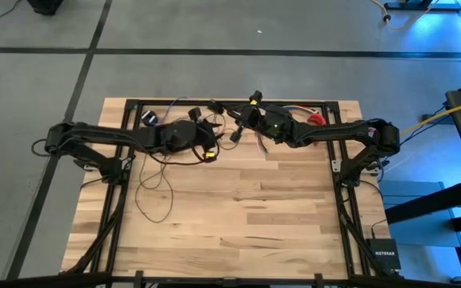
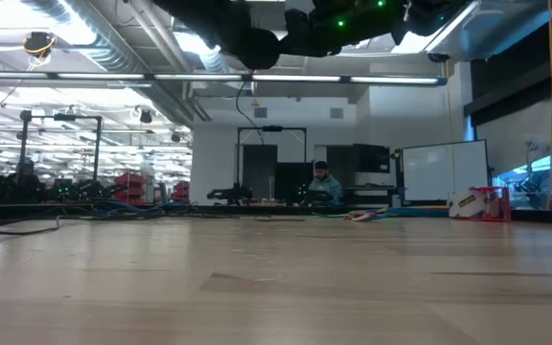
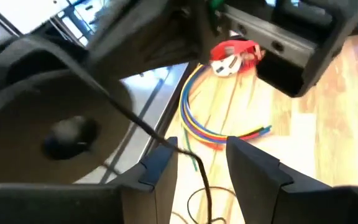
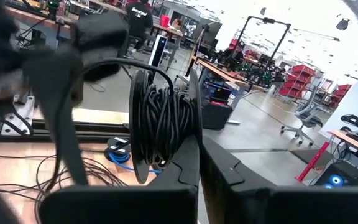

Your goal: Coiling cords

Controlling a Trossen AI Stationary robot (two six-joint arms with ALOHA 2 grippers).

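Right gripper (image 1: 246,116): your fingers are pressed together on the wound bundle of the cords (image 4: 160,124), held up off the table (image 1: 238,216) near the middle of its far edge.
Bundle axis: in the right wrist view the turns stand upright, flat against your finger, like a hank hung on edge.
Left gripper (image 3: 201,165): your fingers stand apart and grip nothing; a single strand of the cords runs between them and hangs down slack.
Left gripper place: just beside the right one, near the middle of the far edge, with its tip facing past the bundle.
Direction to the cords: the bundle lies to the left of your left fingers and close; the free strand is already in the gap.
Loose tail: the unwound length trails from the grippers toward the left edge and droops in open loops on the table (image 1: 157,186).
Nearer arm: the left, judged best placed to catch the strand and lay on the next turn.
Risk: the slack strand may slip out sideways before you close.
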